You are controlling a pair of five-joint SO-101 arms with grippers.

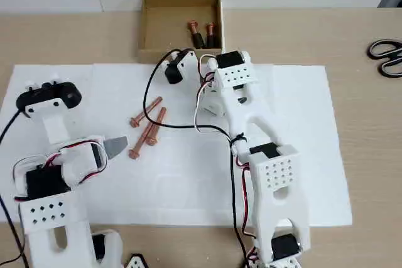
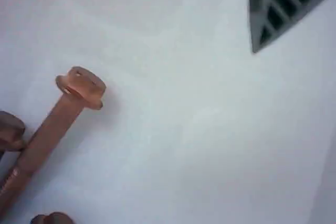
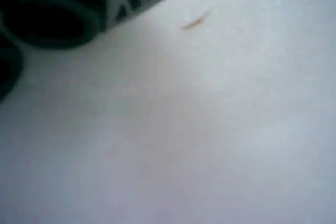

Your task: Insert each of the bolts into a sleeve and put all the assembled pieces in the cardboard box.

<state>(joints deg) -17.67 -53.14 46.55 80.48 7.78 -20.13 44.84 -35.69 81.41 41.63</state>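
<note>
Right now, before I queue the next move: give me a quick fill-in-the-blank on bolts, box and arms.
1. The open brown cardboard box holds ___ copper bolts seated in black sleeves.
2. ___ loose copper bolts lie on the white sheet.
3. Those loose bolts lie closest to the ___ arm's gripper.

Missing words: two; three; left.

Wooden table (image 1: 352, 32) (white sheet (image 1: 188, 186) atop)
</note>
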